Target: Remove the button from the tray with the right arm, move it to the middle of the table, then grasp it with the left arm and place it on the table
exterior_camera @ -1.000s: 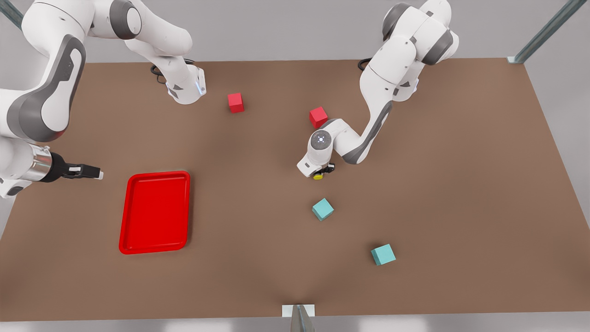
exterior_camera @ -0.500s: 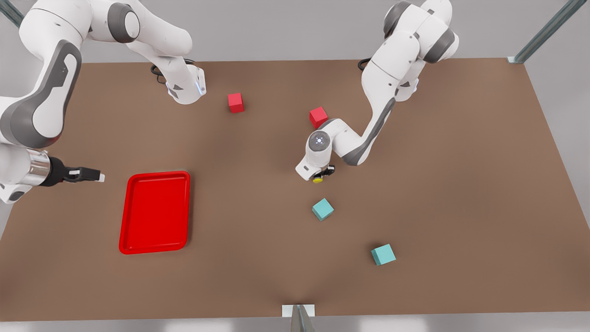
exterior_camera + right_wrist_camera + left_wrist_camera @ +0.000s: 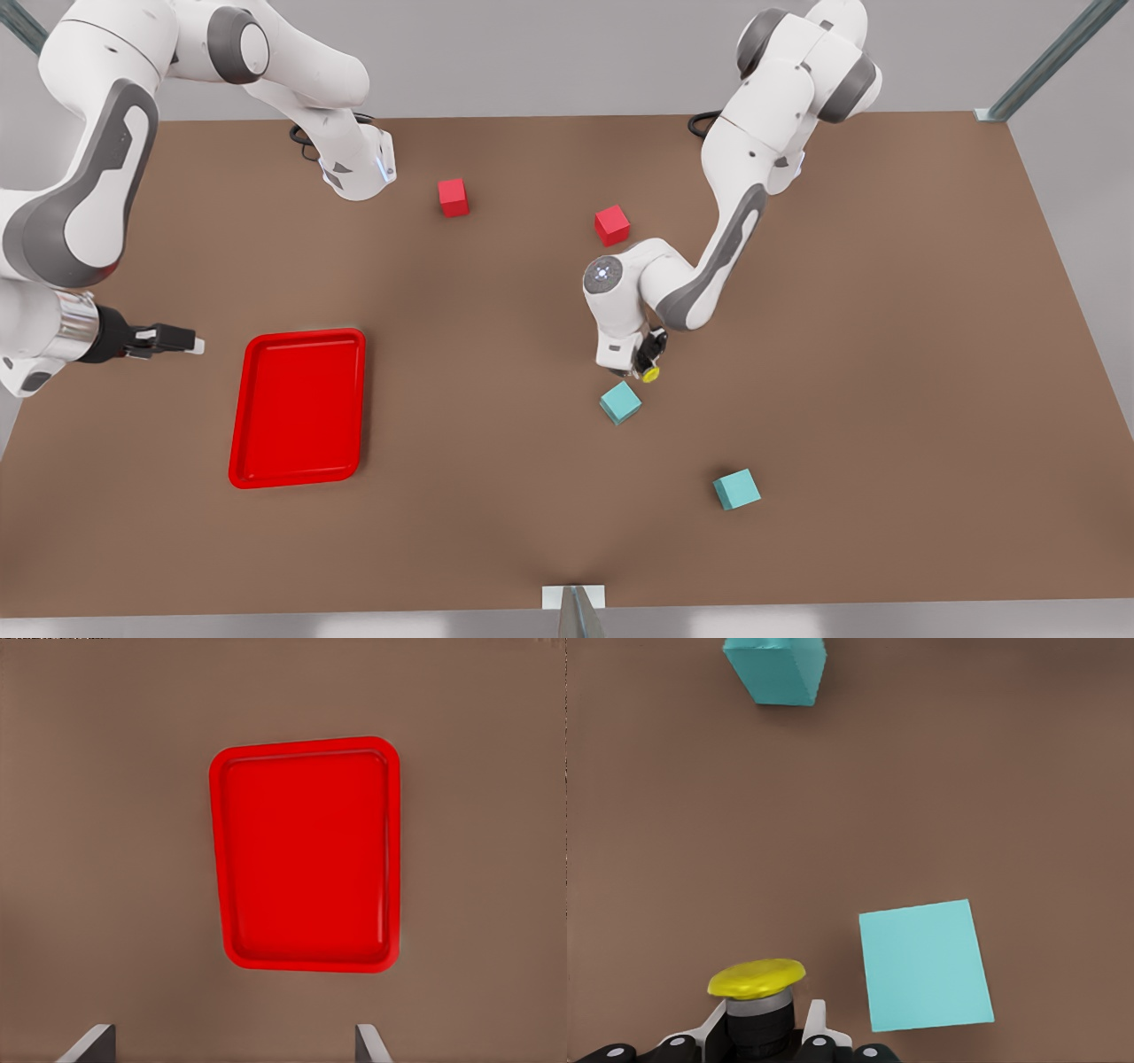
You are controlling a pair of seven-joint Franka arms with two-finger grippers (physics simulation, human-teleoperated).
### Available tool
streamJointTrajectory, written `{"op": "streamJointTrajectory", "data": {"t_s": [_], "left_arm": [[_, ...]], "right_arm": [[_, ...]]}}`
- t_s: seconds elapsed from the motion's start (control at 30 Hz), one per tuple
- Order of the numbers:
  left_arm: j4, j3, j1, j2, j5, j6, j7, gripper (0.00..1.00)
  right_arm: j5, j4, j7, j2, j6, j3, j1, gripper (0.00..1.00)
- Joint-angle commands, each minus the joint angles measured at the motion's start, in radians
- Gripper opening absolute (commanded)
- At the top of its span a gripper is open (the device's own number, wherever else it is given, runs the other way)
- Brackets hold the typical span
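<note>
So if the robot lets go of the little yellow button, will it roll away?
Probably not: the button, held in the left hand, has a cylindrical dark base, so it likely sits flat. Its wider yellow cap could make it tip if nudged. It looks hard, not squishy.

A teal cube (image 3: 620, 402) sits just beside the left gripper (image 3: 649, 365); open table (image 3: 886, 354) lies toward the front view's right

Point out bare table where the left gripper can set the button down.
Left gripper holds the button tight beside a teal cube: crowded. Bare table lies between that cube and the tray; also toward the front view's right.
</note>
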Motion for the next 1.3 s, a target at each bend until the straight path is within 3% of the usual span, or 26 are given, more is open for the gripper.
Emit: {"op": "streamJointTrajectory", "data": {"t_s": [0.0,0.17,0.23,0.47,0.97,1.0,1.03,1.27], "left_arm": [[0.005,0.001,-0.022,-0.008,0.259,-0.212,-1.251,0.41],[0.004,0.000,-0.096,0.021,0.364,-0.728,-1.287,0.41],[0.002,0.001,-0.093,0.075,0.367,-0.841,-1.405,0.41],[0.002,0.033,-0.093,0.238,0.403,-0.888,-1.550,0.41],[0.002,0.036,-0.048,0.353,0.507,-0.839,-1.525,0.41],[0.001,0.036,-0.041,0.351,0.507,-0.839,-1.525,0.44],[0.002,0.036,-0.039,0.350,0.507,-0.839,-1.517,1.00],[0.005,0.035,-0.050,0.351,0.504,-0.848,-1.517,1.00]], "right_arm": [[-0.001,0.000,-0.035,0.000,0.017,0.000,-0.004,1.00],[0.001,0.000,-0.035,0.000,0.017,-0.002,-0.005,1.00],[0.001,0.000,-0.035,0.000,0.017,-0.002,-0.007,1.00],[0.001,0.000,-0.037,0.000,0.017,-0.002,-0.007,1.00],[0.006,0.000,-0.043,0.000,0.017,0.000,0.001,1.00],[0.006,0.000,-0.042,0.000,0.017,0.000,0.001,1.00],[0.004,0.000,-0.043,0.000,0.017,0.000,0.001,1.00],[0.006,0.000,-0.045,-0.002,0.017,0.000,-0.001,1.00]]}}
